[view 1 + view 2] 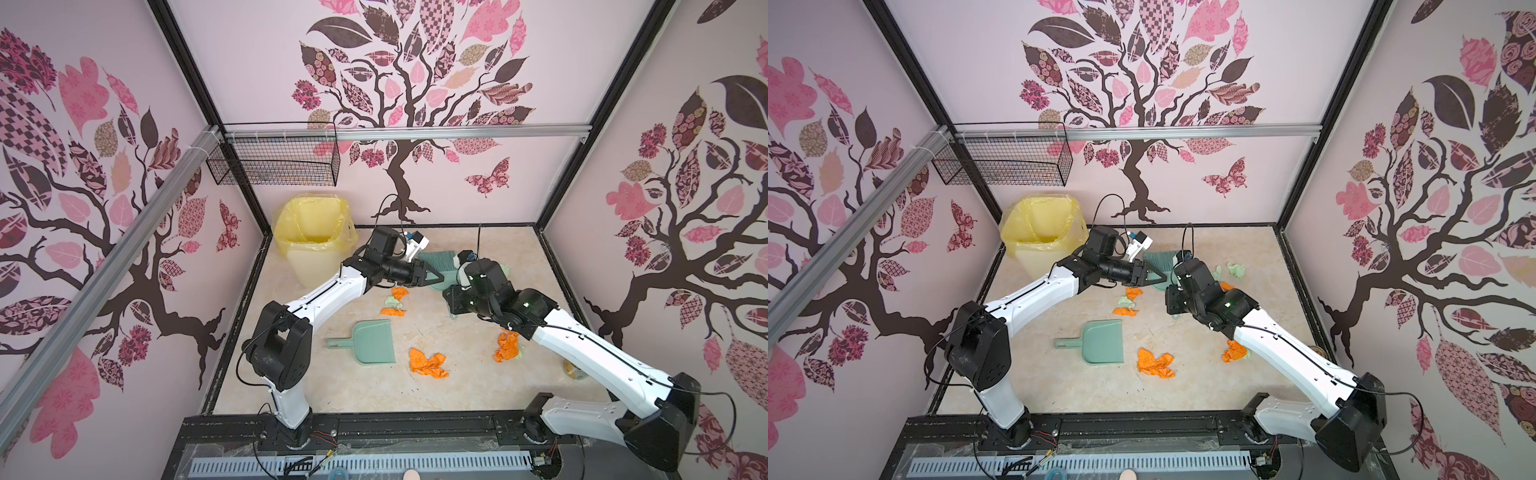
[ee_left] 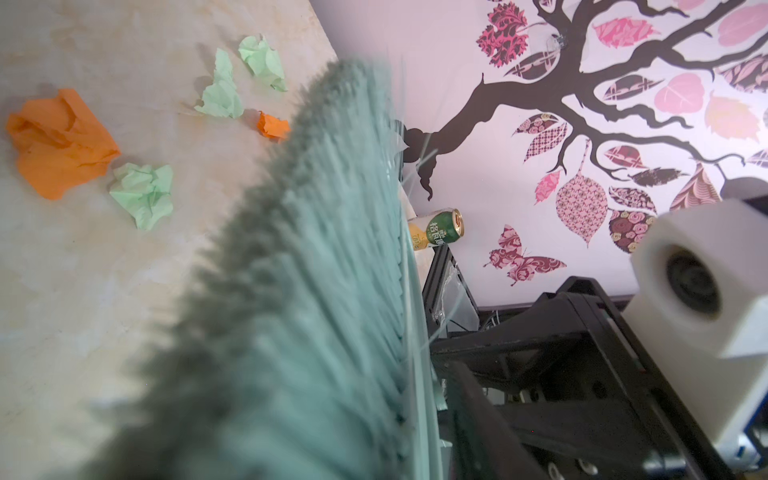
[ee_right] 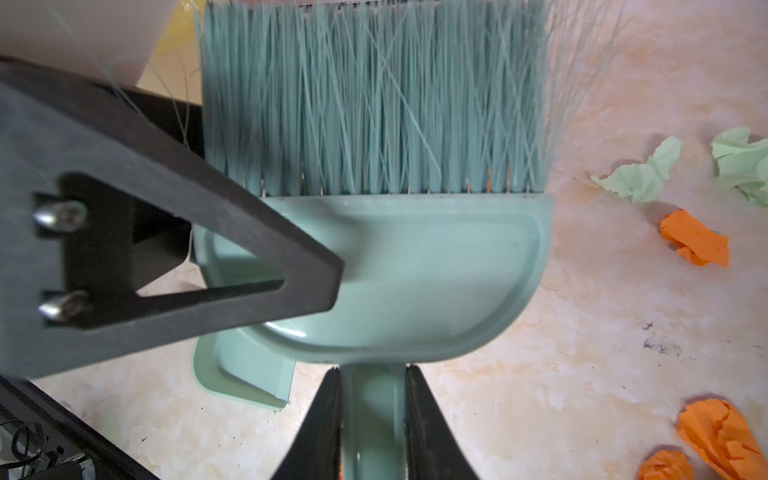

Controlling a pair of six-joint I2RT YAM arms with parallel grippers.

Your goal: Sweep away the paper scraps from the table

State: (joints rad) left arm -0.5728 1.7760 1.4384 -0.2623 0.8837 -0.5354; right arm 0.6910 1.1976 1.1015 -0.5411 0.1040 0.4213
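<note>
My right gripper [image 3: 372, 370] is shut on the handle of the teal brush [image 3: 415, 270], which it holds above the table [image 1: 374, 399] at the back middle. My left gripper [image 1: 436, 276] reaches in from the left. One of its fingers [image 3: 249, 257] lies across the brush head and the bristles [image 2: 324, 249] fill its wrist view; its other finger is hidden. Orange and mint paper scraps lie around: a cluster [image 1: 395, 301] under the left arm, a large orange one [image 1: 428, 363] in front, another [image 1: 507, 347] by the right arm, and green ones [image 1: 1237, 270] behind the right wrist.
A teal dustpan [image 1: 372, 343] lies flat on the table in front of the left arm. A yellow-lined bin [image 1: 311, 245] stands at the back left, with a wire basket [image 1: 274, 162] on the wall above it. A drink can [image 1: 575, 370] lies by the right wall.
</note>
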